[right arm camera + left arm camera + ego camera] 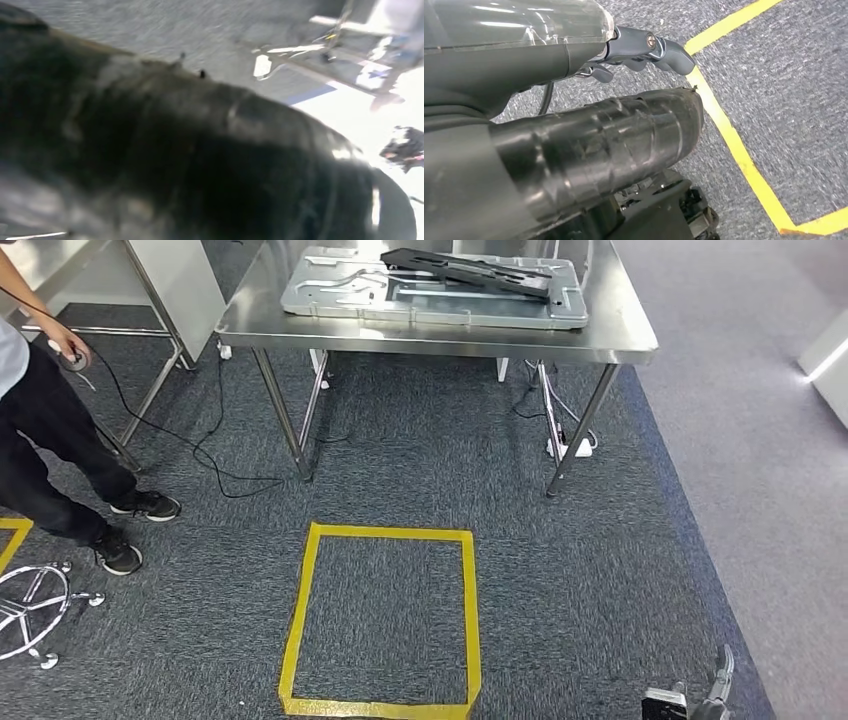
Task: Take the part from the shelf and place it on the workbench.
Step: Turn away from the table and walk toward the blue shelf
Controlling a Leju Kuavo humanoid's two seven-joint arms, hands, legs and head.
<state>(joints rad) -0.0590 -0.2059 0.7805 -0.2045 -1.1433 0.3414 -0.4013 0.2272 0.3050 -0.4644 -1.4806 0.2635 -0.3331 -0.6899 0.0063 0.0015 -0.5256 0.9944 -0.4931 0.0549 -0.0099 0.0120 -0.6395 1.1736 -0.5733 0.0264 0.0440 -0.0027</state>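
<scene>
Already the long black flat part (470, 272) lies on the workbench, set slantwise across a pale grey pressed-metal panel (330, 295) that rests flat on the stainless-steel workbench (620, 335). The part touches the panel along its length and stays within the panel's outline, its near end toward the bench's right side. It is well apart from both hands, of which only the left hangs down.

At the lower right edge of the head view a small piece of the right hand (712, 695) shows, grey and dark, above the carpet; whether its fingers are curled or spread cannot be told. The right wrist view is blurred and dark and does not settle it.

In the left wrist view the left hand (624, 60) holds nothing: the grey thumb (664, 47) juts forward and the fingers below it are bent, apart from each other, over the blue-grey carpet (784, 110).

On the floor in front of the bench a square of yellow tape (385, 620) is stuck to the carpet. At the left a person in dark trousers and black shoes (60, 440) stands holding a small device on a black cable (200, 440) that trails across the floor. A chrome chair base with castors (30, 605) sits at the lower left.
</scene>
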